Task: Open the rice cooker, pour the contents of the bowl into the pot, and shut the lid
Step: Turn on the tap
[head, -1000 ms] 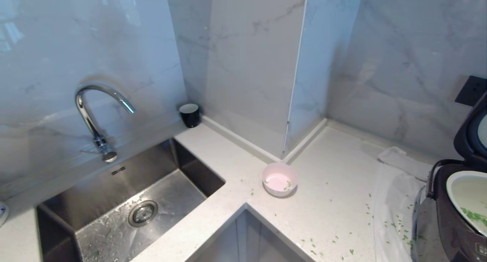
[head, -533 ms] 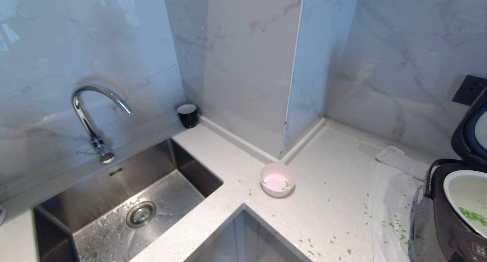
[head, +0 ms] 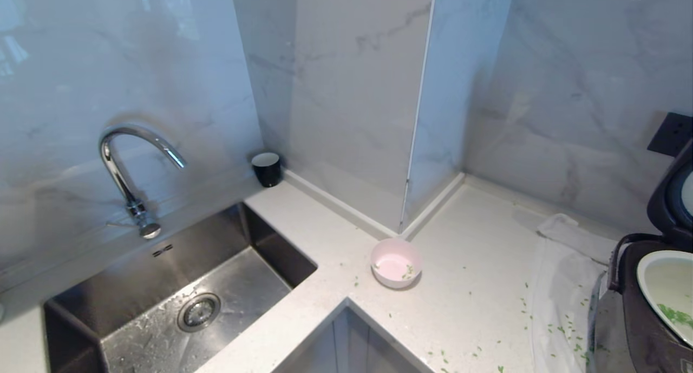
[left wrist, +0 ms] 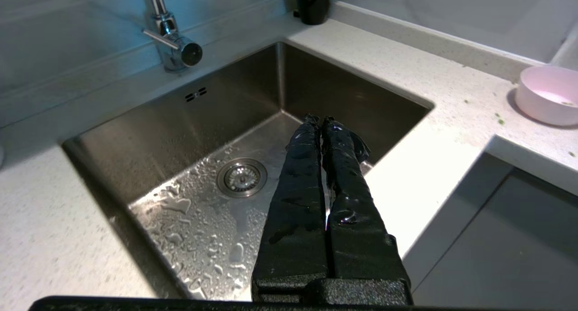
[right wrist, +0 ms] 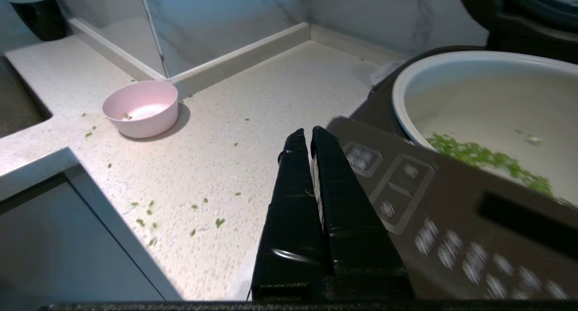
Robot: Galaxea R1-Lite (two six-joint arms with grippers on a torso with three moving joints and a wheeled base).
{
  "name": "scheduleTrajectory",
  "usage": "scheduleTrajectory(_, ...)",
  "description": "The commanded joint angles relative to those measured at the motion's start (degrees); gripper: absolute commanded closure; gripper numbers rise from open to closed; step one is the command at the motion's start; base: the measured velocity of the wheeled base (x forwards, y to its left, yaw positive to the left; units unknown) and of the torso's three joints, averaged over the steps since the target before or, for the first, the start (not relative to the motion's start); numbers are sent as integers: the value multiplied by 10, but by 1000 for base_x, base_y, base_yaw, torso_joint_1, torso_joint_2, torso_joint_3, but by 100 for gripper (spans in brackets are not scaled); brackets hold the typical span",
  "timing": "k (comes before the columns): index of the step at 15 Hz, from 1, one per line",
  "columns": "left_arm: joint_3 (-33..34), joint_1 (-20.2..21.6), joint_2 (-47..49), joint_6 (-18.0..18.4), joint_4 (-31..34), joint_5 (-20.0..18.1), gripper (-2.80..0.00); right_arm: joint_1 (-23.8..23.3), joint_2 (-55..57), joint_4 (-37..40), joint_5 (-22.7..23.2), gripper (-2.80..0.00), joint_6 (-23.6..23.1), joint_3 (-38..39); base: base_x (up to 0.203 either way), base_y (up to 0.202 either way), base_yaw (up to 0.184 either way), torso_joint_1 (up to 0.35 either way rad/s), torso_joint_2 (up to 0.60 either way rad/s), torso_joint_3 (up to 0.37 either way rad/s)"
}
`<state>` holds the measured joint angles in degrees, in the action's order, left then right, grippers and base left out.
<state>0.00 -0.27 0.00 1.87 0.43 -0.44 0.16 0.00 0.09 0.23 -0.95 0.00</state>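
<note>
At the head view's right edge the dark rice cooker (head: 644,329) stands with its lid (head: 658,205) raised. The pale pot (head: 663,278) inside it holds green chopped bits (head: 677,316). Upright on the counter by the wall corner is the pink bowl (head: 396,262), holding only a few green flecks. My right gripper (right wrist: 307,132) is shut and empty, level in front of the cooker's control panel (right wrist: 451,202), with the pot (right wrist: 478,94) and bowl (right wrist: 141,108) beyond it. My left gripper (left wrist: 319,119) is shut and empty over the sink. Neither gripper shows in the head view.
A wet steel sink (head: 178,297) with a chrome faucet (head: 130,167) fills the left. A black cup (head: 267,167) stands by the wall. A white cloth (head: 563,286) lies beside the cooker. Green bits (head: 563,329) are scattered over the counter and cloth.
The whole head view has shifted slightly, so the camera moved. Bowl, cooker and raised lid stand as before.
</note>
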Motion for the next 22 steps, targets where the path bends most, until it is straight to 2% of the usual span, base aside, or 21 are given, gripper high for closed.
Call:
scheduleTrajectory(1, 0, 0, 1, -1, -1, 0, 0, 0, 1, 0, 0, 0, -1, 0, 164, 0, 1, 7, 1, 5)
scheduleTrajectory(8, -1, 1, 1, -7, 0, 4, 0, 0, 1, 0, 0, 0, -1, 0, 14, 0, 0, 3, 0, 0)
scheduleTrajectory(10, -45, 2, 10, -11, 6, 5, 0, 0, 1, 0, 0, 0, -1, 0, 0, 0, 0, 0, 0, 0)
scheduleTrajectory(13, -125, 2, 135, -47, 15, 4, 0, 0, 1, 0, 0, 0, -1, 0, 0, 0, 0, 0, 0, 0)
scheduleTrajectory(16, -233, 12, 282, -93, 10, 6, 0, 0, 1, 0, 0, 0, -1, 0, 0, 0, 0, 0, 0, 0)
scheduleTrajectory(19, -306, 40, 410, -117, 8, 11, 0, 0, 1, 0, 0, 0, -1, 0, 0, 0, 0, 0, 0, 0)
scheduleTrajectory(22, -348, 62, 549, -182, 10, 24, 0, 0, 1, 0, 0, 0, -1, 0, 0, 0, 0, 0, 0, 0)
